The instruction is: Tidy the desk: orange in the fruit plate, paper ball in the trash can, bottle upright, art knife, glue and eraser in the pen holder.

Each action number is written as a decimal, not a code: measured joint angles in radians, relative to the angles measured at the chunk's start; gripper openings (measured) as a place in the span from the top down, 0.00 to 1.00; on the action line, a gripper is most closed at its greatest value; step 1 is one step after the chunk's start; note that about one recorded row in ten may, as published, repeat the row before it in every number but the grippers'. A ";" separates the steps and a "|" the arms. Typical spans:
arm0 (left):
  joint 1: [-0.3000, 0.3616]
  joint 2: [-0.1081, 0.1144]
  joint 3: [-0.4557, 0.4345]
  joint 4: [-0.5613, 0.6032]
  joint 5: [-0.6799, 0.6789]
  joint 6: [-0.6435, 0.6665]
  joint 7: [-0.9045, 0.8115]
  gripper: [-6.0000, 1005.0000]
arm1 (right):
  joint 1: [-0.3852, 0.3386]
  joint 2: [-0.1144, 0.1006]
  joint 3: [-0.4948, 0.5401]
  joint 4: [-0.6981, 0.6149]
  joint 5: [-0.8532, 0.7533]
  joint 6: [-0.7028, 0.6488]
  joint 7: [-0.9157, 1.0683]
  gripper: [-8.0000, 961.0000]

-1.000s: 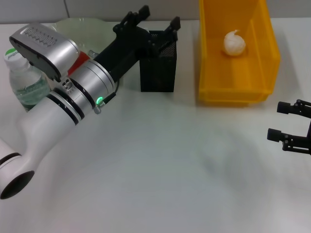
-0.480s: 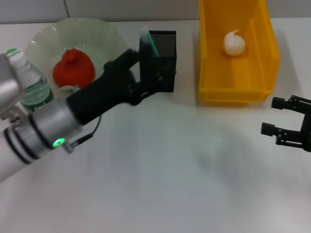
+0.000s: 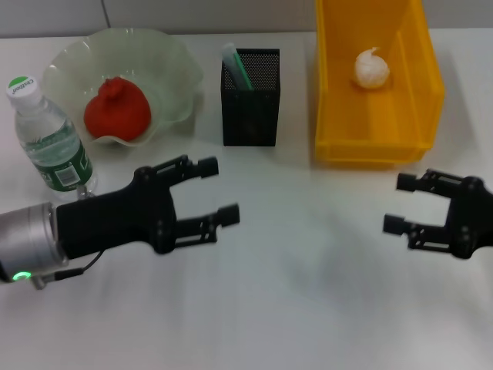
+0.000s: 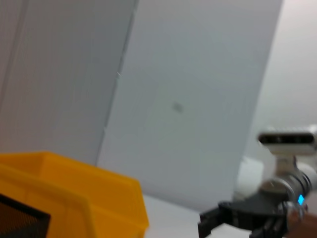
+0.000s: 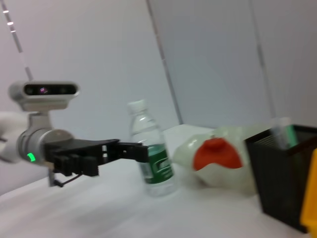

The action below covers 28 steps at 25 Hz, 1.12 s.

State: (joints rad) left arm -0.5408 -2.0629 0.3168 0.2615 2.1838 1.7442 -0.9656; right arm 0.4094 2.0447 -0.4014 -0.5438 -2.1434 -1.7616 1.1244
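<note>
nearest the robot, the left gripper (image 3: 214,190) hovers low over the bare white table (image 3: 293,308), left of centre, its fingers spread wide with nothing between them; it holds no object. the right gripper (image 3: 400,203) hangs at the same depth on the right side of the table, likewise spread and empty, just in front of the trash can. from the right wrist view the left gripper (image 5: 133,151) appears side-on, fingers extended beside the bottle; from the left wrist view the right gripper (image 4: 210,225) shows as a dark shape at the far edge of the table.

middle ground, left: the bottle (image 3: 48,137) stands upright on its base, green label facing out, white-and-green cap on top, just beside the near rim of the fruit plate.

far row, left to right: the fruit plate (image 3: 173,77), a pale green scalloped dish, carries the orange (image 3: 116,110) inside it, nub upward. the pen holder (image 3: 251,96), a black mesh cup, stands upright between plate and bin; a pale green-tipped item (image 3: 235,64) leans out of its left corner, its identity not discernible. the trash can (image 3: 420,85), a bright yellow bin, contains the paper ball (image 3: 371,68) resting on its floor toward the back.
</note>
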 joint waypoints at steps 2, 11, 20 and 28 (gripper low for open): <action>0.017 0.002 0.076 0.055 0.001 0.018 -0.003 0.16 | 0.006 0.011 -0.049 0.012 0.000 0.000 -0.010 0.17; 0.042 0.031 0.157 0.066 0.002 0.032 0.007 0.16 | 0.035 0.032 -0.134 0.044 0.001 0.007 -0.043 0.17; 0.050 0.051 0.178 0.090 0.002 0.069 -0.004 0.16 | 0.051 0.032 -0.135 0.053 0.000 0.008 -0.056 0.17; 0.048 0.049 0.199 0.108 0.002 0.072 -0.004 0.16 | 0.052 0.032 -0.135 0.053 0.002 0.008 -0.057 0.17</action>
State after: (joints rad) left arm -0.4933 -2.0142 0.5154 0.3695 2.1858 1.8162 -0.9700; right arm 0.4617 2.0770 -0.5369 -0.4909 -2.1417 -1.7533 1.0676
